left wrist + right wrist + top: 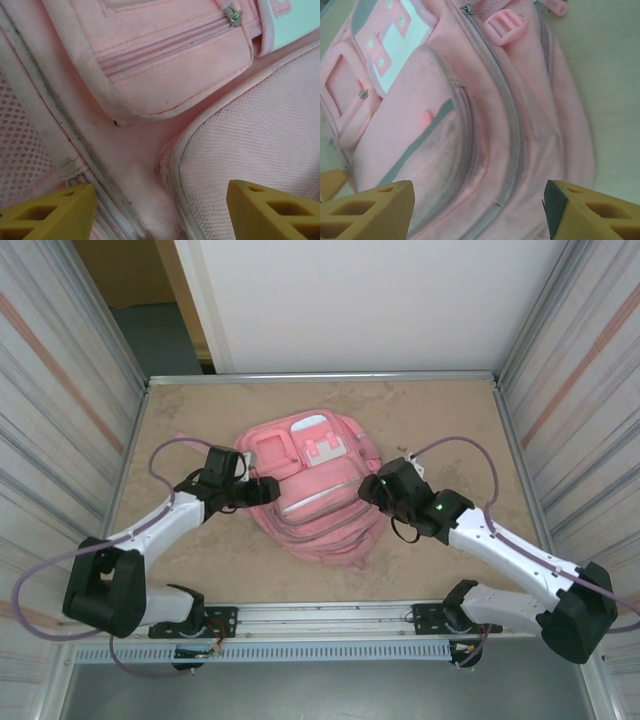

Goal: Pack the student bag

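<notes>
The left gripper (pixel 160 212) and right gripper (pixel 479 210) are hanging, jaws apart, over the pink fabric student bag (pixel 312 502), the left wrist camera catching mesh weave (pixel 260 130), the right a rounded plastic buckle (pixel 504 25).

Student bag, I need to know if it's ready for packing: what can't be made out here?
- Inside of the student bag: hidden by its own fabric, every view.
- Its side edges, top view: covered by the left claw and right claw.
- Bag outline, both wrist views: cut off by frame edges.
</notes>
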`<state>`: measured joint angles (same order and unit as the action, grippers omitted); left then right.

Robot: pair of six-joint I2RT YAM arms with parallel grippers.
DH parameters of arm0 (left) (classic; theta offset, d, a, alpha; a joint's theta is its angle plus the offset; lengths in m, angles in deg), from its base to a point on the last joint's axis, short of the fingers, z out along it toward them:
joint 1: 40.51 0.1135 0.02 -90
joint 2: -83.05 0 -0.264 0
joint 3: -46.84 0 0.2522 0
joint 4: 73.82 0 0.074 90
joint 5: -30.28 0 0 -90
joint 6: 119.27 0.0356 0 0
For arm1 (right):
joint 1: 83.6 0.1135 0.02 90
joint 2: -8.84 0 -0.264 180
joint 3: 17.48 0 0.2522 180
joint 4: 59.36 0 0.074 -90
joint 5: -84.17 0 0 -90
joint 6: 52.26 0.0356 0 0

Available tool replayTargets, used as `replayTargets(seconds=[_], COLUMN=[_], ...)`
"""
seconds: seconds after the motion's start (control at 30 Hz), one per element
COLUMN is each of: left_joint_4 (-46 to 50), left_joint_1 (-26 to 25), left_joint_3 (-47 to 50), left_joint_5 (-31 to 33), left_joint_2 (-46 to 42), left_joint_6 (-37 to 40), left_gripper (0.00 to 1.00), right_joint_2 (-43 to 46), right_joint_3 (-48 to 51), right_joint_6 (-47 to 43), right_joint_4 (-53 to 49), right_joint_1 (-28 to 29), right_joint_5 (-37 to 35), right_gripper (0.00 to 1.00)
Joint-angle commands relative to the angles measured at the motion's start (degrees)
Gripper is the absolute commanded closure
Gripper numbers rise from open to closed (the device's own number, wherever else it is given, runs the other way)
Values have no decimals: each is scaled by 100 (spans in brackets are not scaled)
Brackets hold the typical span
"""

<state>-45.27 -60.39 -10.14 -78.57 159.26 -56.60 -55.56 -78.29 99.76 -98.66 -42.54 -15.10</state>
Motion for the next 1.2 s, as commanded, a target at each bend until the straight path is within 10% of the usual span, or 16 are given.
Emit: replayTargets(seconds=[0.0, 0.5, 0.73, 1.17], left_joint_4=[28, -345, 428, -376], left_joint_1=[10, -68, -14, 124], left_joint_3=[-222, 21, -71, 714], left_joint_5=[-476, -1072, -831, -1308], left_joint_2=[84, 295, -17, -613], left_joint_6=[-160, -351, -79, -1123], left_gripper=[32, 62, 92, 94], right_joint_2=[-218, -1355, -2138, -3882], right_joint_3=[166, 8, -391, -1966], right_joint_6=[-109, -578, -1404, -2266], right_joint_4=[528, 1361, 1858, 2264], right_joint_1=[-234, -309, -365, -1265], right_joint_5=[816, 1180, 1292, 3030], right_gripper=[33, 68, 80, 79])
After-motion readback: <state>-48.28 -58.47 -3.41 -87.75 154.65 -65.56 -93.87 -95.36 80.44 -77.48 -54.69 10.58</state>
